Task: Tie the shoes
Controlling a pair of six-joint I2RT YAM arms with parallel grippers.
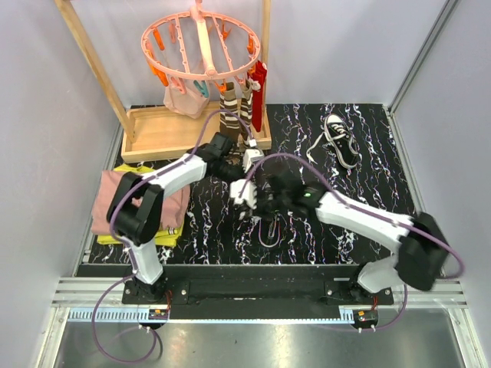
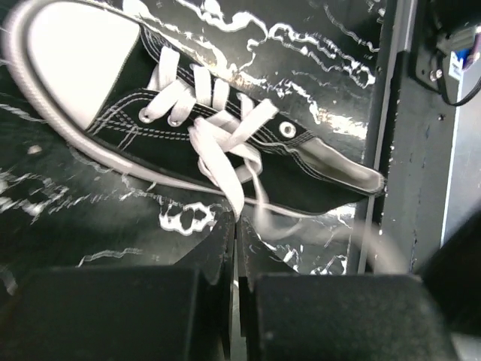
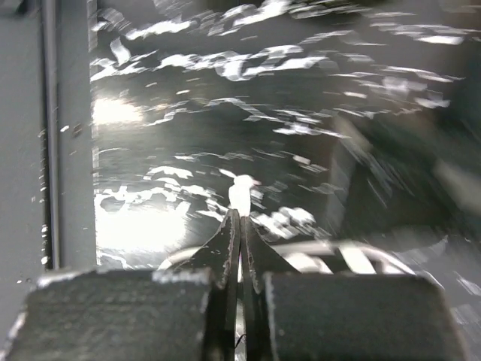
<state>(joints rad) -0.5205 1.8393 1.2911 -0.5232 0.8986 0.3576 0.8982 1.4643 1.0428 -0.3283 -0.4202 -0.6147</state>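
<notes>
Top external view: black, white-veined desk (image 1: 383, 169) with both arms meeting at its centre. One shoe (image 1: 340, 139) lies alone near the far right corner, its loose lace trailing toward the centre. The second shoe (image 2: 203, 120) lies at the desk's centre, largely hidden beneath the arms in this view. The white sole edge at its heel shows just nearer than the arms.

Left wrist view: the central shoe stands upright on its sole, white toe cap at upper left, with crossed laces across the black canvas. The left gripper (image 2: 234, 222) has its jaws pressed together on one white lace strand (image 2: 225, 173) that runs down from the eyelets.

Right wrist view (blurred): the right gripper (image 3: 240, 222) has its jaws closed on a short white lace end (image 3: 240, 194) that stands up between the tips. The shoe's white sole edge curves across just beside them.

Containers: a shallow wooden tray (image 1: 165, 138) sits at the far left corner and carries the two uprights of a wooden frame. A pink clip hanger (image 1: 201, 46) hangs above it, holding a pale pink cloth (image 1: 184, 100), brown striped socks (image 1: 230, 115) and a red item (image 1: 258, 88). The socks' lower ends reach the tray's right end. Folded pink and yellow cloths (image 1: 142, 201) lie stacked at the left edge.
</notes>
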